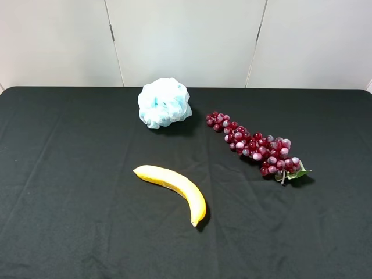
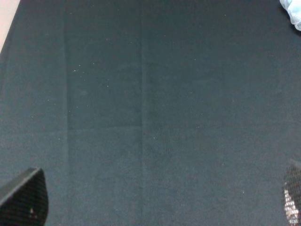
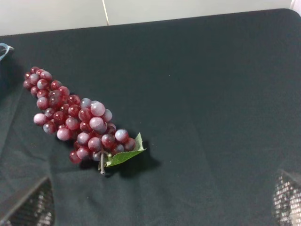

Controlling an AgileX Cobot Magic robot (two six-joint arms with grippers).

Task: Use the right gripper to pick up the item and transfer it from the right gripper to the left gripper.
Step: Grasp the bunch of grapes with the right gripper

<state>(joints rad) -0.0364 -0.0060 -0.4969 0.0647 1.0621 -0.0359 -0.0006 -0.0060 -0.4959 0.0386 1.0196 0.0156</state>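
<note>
Grape bunch (image 1: pixel 256 148), presumed item, lies on black cloth (image 1: pixel 70 174) at 2 o'clock from banana (image 1: pixel 172 184); right gripper (image 3: pixel 157 207) and left gripper (image 2: pixel 157 200) both spread, empty; risk: round berries roll from pinch mid-transfer.

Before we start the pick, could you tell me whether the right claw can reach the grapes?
Probably yes: the grapes lie in the open, apart from the banana and puff, and nothing stands between them and the open right claw.
</note>
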